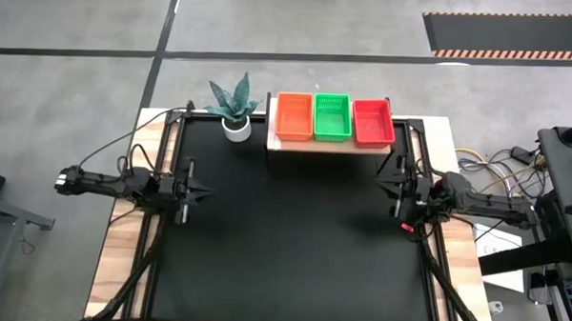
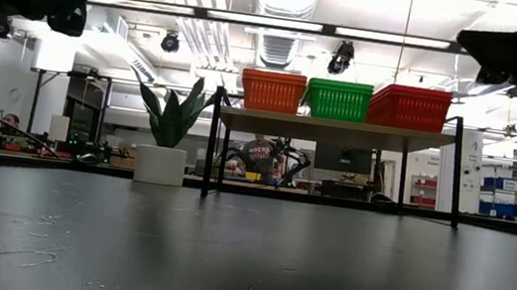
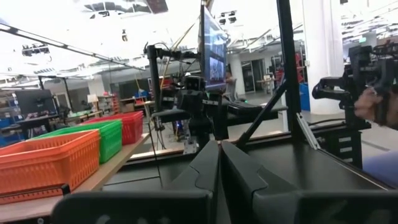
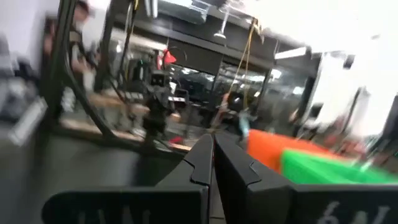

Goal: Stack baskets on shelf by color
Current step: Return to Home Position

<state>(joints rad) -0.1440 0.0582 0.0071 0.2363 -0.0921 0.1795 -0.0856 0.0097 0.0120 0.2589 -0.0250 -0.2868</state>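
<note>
Three stacks of baskets stand side by side on the pale-wood shelf (image 1: 327, 145) at the table's far edge: orange (image 1: 294, 116) on the left, green (image 1: 332, 116) in the middle, red (image 1: 373, 122) on the right. In the low view the orange (image 2: 273, 91), green (image 2: 338, 100) and red (image 2: 411, 107) stacks rest on the shelf top (image 2: 336, 128). My left gripper (image 1: 209, 191) hovers shut at the table's left side, holding nothing. My right gripper (image 1: 384, 186) hovers shut at the right side, also holding nothing. Both point toward the table's middle.
A potted plant (image 1: 234, 106) in a white pot stands left of the shelf at the far edge. The black mat (image 1: 293, 237) lies bare between the arms. Cables and equipment sit off the table's right edge. People show in the room beyond.
</note>
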